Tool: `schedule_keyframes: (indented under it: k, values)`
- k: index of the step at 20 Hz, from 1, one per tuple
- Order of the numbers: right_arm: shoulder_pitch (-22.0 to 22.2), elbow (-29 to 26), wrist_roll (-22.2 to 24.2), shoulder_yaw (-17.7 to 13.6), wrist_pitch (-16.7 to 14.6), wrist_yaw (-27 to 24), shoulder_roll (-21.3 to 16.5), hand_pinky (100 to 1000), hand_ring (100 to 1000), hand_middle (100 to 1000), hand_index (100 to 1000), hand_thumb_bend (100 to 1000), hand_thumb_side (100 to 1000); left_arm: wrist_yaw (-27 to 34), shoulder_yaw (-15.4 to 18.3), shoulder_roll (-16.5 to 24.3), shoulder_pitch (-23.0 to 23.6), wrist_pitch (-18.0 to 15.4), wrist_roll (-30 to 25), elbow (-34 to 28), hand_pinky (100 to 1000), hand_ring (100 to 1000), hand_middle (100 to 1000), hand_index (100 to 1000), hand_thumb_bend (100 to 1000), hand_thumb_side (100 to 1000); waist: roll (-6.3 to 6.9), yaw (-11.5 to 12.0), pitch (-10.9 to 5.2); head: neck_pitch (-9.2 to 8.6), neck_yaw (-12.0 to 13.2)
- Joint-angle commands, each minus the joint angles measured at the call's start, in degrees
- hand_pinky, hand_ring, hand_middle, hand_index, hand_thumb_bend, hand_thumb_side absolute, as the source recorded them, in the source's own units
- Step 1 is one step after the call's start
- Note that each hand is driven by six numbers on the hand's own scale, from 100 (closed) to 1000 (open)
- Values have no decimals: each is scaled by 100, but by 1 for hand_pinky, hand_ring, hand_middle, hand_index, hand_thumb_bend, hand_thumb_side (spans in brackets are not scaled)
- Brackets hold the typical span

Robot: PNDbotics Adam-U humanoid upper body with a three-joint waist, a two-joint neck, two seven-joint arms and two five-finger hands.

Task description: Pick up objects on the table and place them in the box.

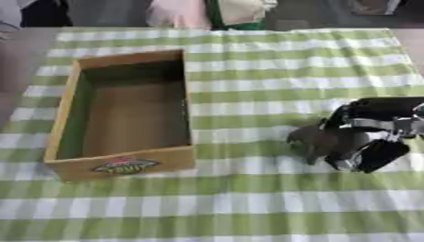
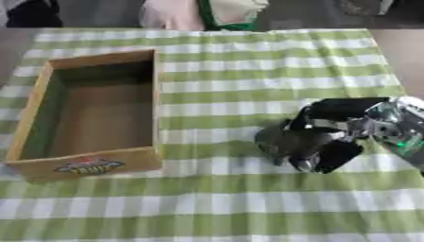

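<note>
1. On the counter (image 1: 248, 198), covered with a green-and-white checked cloth (image 1: 273, 71), the left eye view showed an open cardboard box (image 1: 124, 163) at the left, its long side running away from the camera, a printed label on its near wall and nothing visible inside. The right hand (image 1: 364, 137) came in from the right edge, low over the cloth and well apart from the box. Its fingers were curled downward beside a dark greyish shape (image 1: 308, 139) at their left, which could not be made out; whether they gripped it could not be told.
2. In the right eye view, the same hand showed a silvery, shiny wrist part (image 2: 393, 123) behind the black fingers. The left hand appeared in neither view.
</note>
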Motion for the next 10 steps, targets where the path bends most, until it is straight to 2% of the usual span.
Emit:
schedule_keyframes:
  k: [1,3,7,10]
  values:
    - [-98,-24,-104,-68,41,-46,-117,812,811,546,713,100,498,8,16,68,-58,3,-28,-96,420,572,624,696,338,848,-19,2,-97,-50,20]
    - [-88,-43,-122,-79,63,-91,-122,803,801,536,703,100,469,7,19,68,-61,3,-27,-96,420,572,624,695,339,848,-23,1,-99,-53,23]
    - [-92,-82,-149,-97,144,-177,-123,760,760,481,620,100,284,7,18,65,-64,3,-26,-96,420,572,625,692,339,848,-35,2,-102,-65,26]
    - [-119,-110,-241,-130,237,-268,-107,745,745,457,578,100,234,9,18,65,-65,6,-24,-96,420,573,625,692,339,848,-38,9,-107,-71,27]
